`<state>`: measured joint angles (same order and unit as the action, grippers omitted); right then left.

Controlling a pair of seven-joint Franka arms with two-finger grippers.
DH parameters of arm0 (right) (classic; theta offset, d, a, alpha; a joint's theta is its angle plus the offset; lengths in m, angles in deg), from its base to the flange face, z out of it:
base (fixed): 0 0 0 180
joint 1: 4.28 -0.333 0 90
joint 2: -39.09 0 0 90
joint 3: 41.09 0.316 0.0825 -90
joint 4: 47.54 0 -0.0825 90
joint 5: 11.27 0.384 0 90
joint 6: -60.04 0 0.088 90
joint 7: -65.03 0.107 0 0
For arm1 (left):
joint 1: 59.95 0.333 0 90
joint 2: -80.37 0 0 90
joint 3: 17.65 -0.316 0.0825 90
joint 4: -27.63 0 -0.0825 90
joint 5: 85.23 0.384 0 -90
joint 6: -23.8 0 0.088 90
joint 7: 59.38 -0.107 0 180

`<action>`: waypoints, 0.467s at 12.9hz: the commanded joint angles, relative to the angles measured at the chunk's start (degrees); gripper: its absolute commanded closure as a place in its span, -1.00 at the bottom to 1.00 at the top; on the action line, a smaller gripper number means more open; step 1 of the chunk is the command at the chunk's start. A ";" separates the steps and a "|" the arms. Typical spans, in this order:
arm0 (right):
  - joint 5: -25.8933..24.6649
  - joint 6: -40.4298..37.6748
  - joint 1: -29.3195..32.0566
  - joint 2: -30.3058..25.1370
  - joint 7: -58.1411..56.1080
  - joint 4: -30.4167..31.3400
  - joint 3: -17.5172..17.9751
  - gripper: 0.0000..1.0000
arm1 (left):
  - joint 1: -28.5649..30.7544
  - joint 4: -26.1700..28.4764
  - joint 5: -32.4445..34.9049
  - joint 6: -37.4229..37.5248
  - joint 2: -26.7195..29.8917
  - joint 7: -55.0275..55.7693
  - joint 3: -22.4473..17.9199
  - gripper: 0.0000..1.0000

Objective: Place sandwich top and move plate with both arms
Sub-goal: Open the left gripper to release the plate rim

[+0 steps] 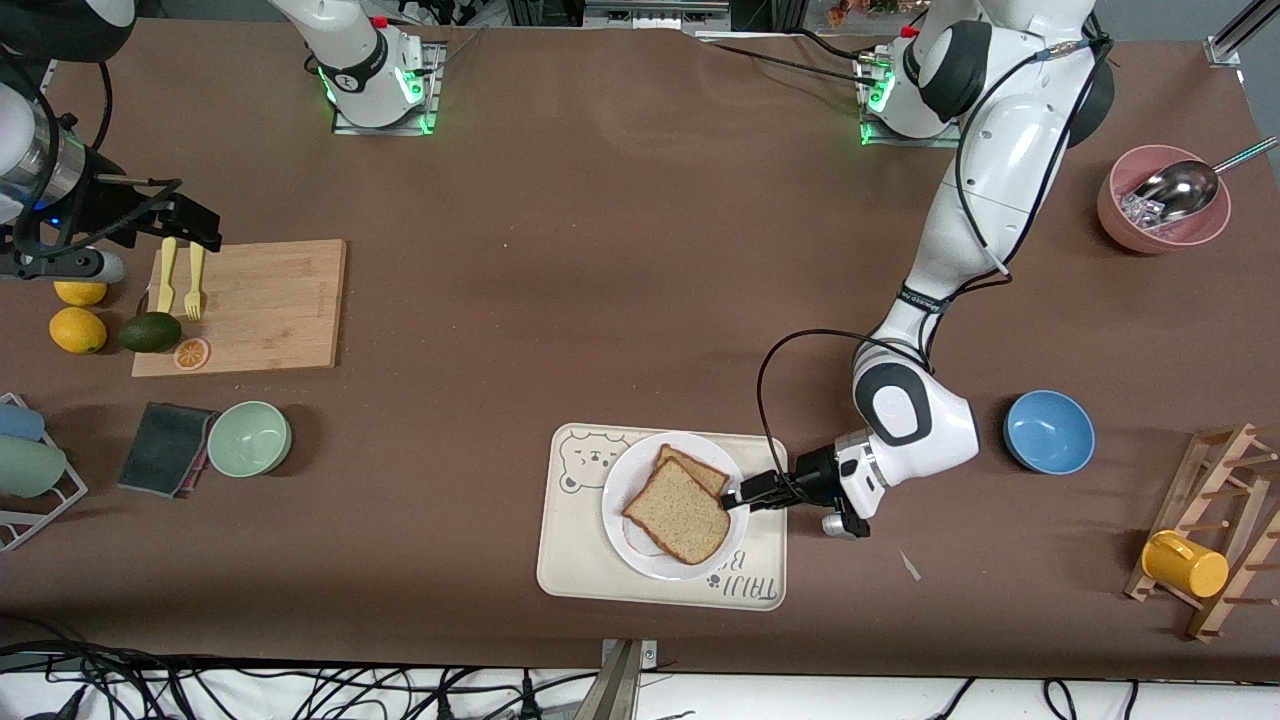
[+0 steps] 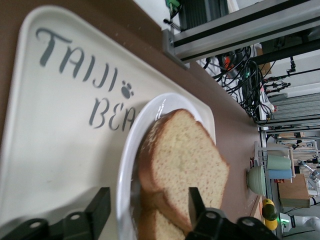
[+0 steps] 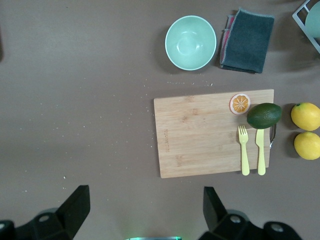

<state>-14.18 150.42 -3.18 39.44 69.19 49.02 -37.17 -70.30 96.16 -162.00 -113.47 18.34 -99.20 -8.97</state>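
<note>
Brown table; speckled squarish sandwich top (image 1: pixel 679 511) on round plate (image 1: pixel 623 478).

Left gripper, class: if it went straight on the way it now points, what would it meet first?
Most likely the sandwich top. The left gripper is open, low over the plate rim, with its fingers either side of the slice's edge. Whether a finger already touches the bread is unclear.

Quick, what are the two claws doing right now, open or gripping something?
Left gripper: open, holding nothing, its fingers either side of the sandwich top on the plate.
Right gripper: open, empty, waiting above the cutting board.
</note>
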 commanded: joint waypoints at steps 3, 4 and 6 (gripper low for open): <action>0.35 -0.82 0.40 0.17 -0.29 -0.75 0.13 -1.00 | 2.00 2.39 12.05 4.01 4.72 3.58 -1.11 -1.00; 0.36 -0.82 0.40 0.17 -0.29 -0.75 0.13 -1.00 | 2.09 2.31 17.22 5.59 5.86 6.91 -1.73 -1.00; 0.36 -0.82 0.40 0.17 -0.29 -0.76 0.13 -1.00 | 3.75 2.22 28.99 10.77 9.11 12.89 -2.00 -1.00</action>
<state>-14.17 150.42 -3.16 39.46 69.19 49.02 -37.17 -67.87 96.20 -141.02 -106.90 22.75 -91.27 -10.37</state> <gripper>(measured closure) 0.000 0.000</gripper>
